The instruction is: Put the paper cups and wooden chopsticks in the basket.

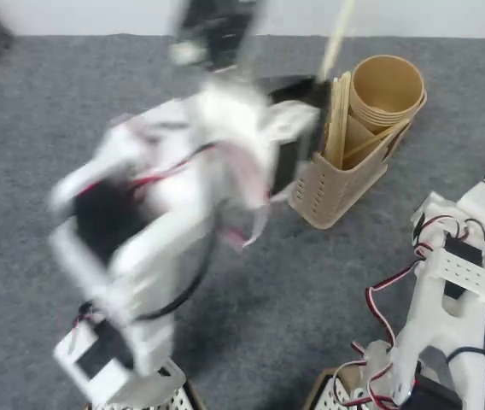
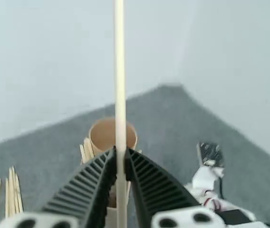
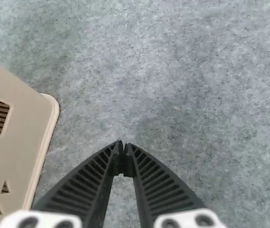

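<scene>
Black and ribbed, the left tool (image 2: 120,157) is pinching a single wooden chopstick (image 2: 120,71) between its two fingers (image 2: 147,183). The stick runs straight up through the grip, with most of its length above the fingertips and a short part below them. In the left wrist view, the stack of paper cups (image 2: 112,134) stands just behind the tool with its open mouth showing. A few upright chopsticks (image 2: 85,152) stand just beside it. More pale sticks (image 2: 9,197) show farther to one side; I cannot tell whether they stand or lie.

From the high view, the left arm (image 1: 153,222) stretches over the middle of the desk (image 1: 311,307) toward its far edge. The held chopstick (image 1: 336,38) rises above the basket (image 1: 332,192). The basket is a beige container with a perforated wall, and it stands toward the far edge, to the right of the middle. The nested paper cups (image 1: 388,85) sit in its right part. The chopsticks (image 1: 338,124) stand on end in the compartment next to them on the left.

The right tool (image 3: 121,151) has its fingers pressed together with nothing between them. It points down at the grey, felt-like cover of the desk. A rounded corner of the basket (image 3: 16,142) lies near it, not touching. In the high view, the right arm (image 1: 447,290) stands folded by the near right corner of the desk, apart from the basket.
</scene>
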Available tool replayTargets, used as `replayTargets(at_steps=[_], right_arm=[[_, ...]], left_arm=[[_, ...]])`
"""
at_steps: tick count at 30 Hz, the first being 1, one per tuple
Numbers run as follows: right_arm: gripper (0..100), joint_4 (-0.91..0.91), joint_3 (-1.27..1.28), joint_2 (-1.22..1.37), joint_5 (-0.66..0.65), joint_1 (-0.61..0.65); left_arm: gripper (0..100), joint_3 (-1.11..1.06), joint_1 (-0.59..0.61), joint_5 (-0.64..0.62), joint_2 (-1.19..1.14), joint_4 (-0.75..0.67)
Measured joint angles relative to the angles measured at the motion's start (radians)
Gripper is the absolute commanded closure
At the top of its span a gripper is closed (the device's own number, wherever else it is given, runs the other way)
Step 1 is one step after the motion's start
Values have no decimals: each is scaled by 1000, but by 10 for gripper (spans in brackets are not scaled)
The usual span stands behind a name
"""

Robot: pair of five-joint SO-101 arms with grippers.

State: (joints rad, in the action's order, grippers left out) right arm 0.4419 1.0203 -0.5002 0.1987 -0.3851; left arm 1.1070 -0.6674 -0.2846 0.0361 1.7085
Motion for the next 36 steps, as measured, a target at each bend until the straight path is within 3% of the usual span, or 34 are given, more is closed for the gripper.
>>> replayTargets(at_steps=[7, 15, 18, 23, 30, 33, 36], right_arm=[[987, -2, 12, 0, 0, 0], [987, -3, 14, 0, 0, 0], [987, -3, 14, 0, -3, 20], [987, -3, 14, 0, -5, 37], [987, -3, 14, 0, -5, 37], [987, -41, 38, 0, -5, 37], [987, -91, 64, 0, -5, 37]], left_arm=[[991, -58, 15, 0, 183, 26], [991, -384, 15, 0, 410, 25], [991, -549, 34, 31, 568, -54], [991, -973, 157, 60, 793, -419], [989, -1640, 212, 68, 878, -1209], [989, -1765, 195, 81, 844, -1484], [989, -1789, 155, 130, 744, -1619]])
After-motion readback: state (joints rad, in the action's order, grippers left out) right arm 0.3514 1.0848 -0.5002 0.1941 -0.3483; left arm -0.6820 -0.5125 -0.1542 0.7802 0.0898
